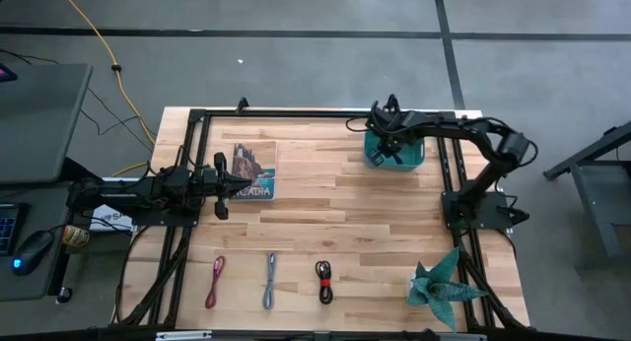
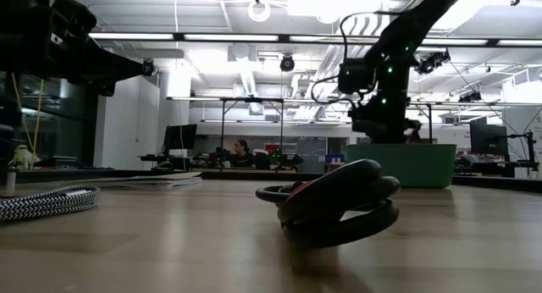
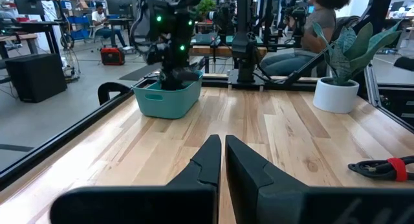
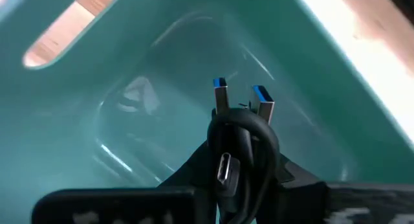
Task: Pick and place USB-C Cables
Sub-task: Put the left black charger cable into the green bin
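Observation:
A black USB-C cable point(image 4: 242, 143), folded into a small bundle, sits in my shut right gripper point(image 4: 242, 179), which reaches down into the teal bin point(image 1: 415, 162) at the table's far right. Three more cables lie flat near the front edge: magenta-pink point(image 1: 215, 282), light blue-grey point(image 1: 270, 280) and red-and-black point(image 1: 324, 281). My left gripper point(image 1: 223, 183) waits shut and level at the table's left, touching nothing. My right gripper pinches the black cable's folded bundle point(image 4: 228, 167) between its two fingers, several strands at once. The fingers slant steeply down into the bin. Two blue-tipped plugs point(image 4: 262, 101) stick out past the fingertips. The bundle hangs inside the bin point(image 4: 129, 68); whether it touches the floor cannot be told.
A picture card point(image 1: 254, 170) lies flat just right of the left gripper. A potted plant point(image 1: 446, 285) stands at the front right corner. A black frame point(image 1: 296, 112) runs along the table's far edge and sides. Bare wood lies between the card, the bin and the cables.

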`<act>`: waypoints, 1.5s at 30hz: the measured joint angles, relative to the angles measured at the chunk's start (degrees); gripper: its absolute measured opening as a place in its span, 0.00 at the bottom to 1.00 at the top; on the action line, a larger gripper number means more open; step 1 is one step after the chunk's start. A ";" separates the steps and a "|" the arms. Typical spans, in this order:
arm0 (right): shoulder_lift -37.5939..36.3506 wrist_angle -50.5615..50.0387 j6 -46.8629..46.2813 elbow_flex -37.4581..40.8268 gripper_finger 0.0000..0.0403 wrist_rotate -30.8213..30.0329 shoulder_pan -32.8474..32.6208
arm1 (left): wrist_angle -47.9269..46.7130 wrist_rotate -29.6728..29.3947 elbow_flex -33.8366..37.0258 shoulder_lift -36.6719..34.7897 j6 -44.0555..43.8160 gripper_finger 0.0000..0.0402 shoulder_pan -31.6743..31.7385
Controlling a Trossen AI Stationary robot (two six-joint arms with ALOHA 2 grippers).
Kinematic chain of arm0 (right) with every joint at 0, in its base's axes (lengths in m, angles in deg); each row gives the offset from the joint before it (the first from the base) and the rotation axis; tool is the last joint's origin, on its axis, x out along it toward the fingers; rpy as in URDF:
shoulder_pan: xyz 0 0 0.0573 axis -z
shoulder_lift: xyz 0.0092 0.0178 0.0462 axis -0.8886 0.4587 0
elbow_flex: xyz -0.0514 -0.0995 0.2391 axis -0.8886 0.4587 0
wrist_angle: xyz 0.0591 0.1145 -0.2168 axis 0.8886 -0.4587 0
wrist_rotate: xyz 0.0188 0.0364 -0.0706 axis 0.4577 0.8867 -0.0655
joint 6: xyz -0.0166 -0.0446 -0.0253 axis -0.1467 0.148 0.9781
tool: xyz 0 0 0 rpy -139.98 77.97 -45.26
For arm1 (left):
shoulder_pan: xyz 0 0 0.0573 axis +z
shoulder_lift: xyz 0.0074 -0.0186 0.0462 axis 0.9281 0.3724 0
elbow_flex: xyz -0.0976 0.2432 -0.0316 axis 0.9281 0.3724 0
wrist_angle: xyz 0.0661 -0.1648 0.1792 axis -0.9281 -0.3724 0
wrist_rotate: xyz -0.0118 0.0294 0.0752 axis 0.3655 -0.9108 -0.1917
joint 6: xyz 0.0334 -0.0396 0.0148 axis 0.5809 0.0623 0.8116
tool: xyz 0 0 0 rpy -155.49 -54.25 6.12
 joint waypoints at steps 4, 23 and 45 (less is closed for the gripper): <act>3.16 1.88 0.71 0.00 0.10 0.46 0.00 | 0.01 0.00 0.00 0.00 -0.01 0.01 0.00; 5.67 4.77 1.14 -0.09 0.11 2.05 0.04 | 0.00 0.00 0.00 0.00 0.01 0.01 -0.02; 5.65 5.45 2.61 0.00 0.17 1.92 0.04 | 0.01 0.00 0.00 0.00 -0.01 0.01 -0.02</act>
